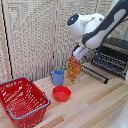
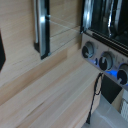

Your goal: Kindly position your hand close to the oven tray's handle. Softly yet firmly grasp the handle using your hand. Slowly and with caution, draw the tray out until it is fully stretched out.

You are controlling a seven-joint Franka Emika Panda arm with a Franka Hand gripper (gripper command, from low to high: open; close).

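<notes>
One oven tray (image 1: 111, 61), long axis crosswise

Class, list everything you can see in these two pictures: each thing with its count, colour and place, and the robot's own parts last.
Basket: one, red plastic with blue-grey handles, near corner at the exterior view's left.
Mug: one, blue, mid-table.
Bowl: one, red, in front of the mug.
Carton: one, orange and yellow, upright beside the mug.
Oven: one, black with silvery trim, at the exterior view's right, door down.
Knobs: three, dark, on the oven's front in the wrist view.
Table: one, pale wood.
Screen: one, pale slatted, behind.
Arm: one, white with black joints, above the carton.
Pincer: one; fingers open.
</notes>
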